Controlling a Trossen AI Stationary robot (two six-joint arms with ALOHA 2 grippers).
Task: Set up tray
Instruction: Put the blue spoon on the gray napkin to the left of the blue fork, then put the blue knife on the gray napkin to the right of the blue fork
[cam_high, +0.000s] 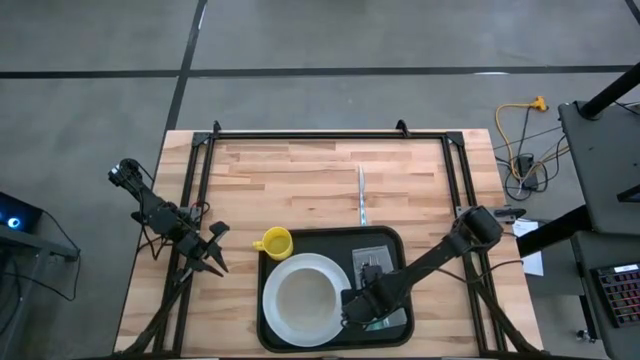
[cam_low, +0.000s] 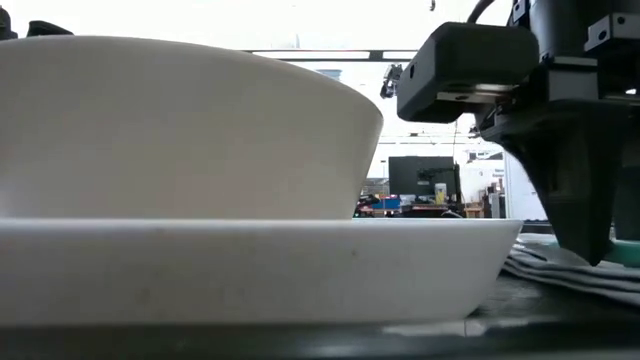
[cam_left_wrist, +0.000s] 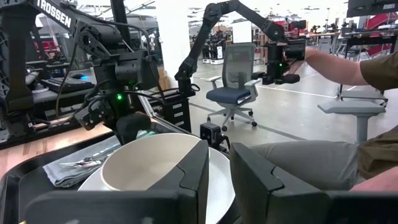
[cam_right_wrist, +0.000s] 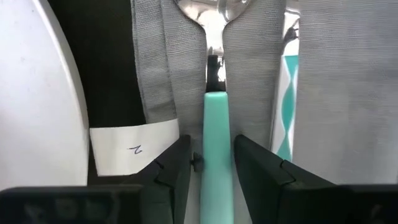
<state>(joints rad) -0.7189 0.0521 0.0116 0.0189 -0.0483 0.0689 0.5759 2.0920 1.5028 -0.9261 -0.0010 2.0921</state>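
High view
- Tray (cam_high: 275, 325): black, lower centre of frame, on wooden table (cam_high: 300, 180).
- Tray contents: white plate w/ bowl (cam_high: 303, 298) on left half; grey napkin (cam_high: 385, 262) w/ cutlery on right half.
- Yellow cup (cam_high: 275, 242): in tray's upper-left corner.
- Knife (cam_high: 361, 194): on table, above tray, apart from it.
- Right gripper (cam_high: 356, 310): over napkin, lower right part of tray.
- Left gripper (cam_high: 211, 262): frame left, at table edge, clear of tray.

Low view
- Bowl on plate (cam_low: 250, 262): fills frame left.
- Right gripper: frame right, tips down at folded napkin.

Left wrist view
- Left fingers (cam_left_wrist: 193, 180): near together, nothing between them.
- Beyond: bowl, plate, napkin on tray; person seated frame right.

Right wrist view
- Right fingers (cam_right_wrist: 171, 163): apart, either side of teal spoon handle (cam_right_wrist: 216, 143); contact: cannot tell.
- Spoon: lying on napkin; paper tag (cam_right_wrist: 134, 146) to frame left.
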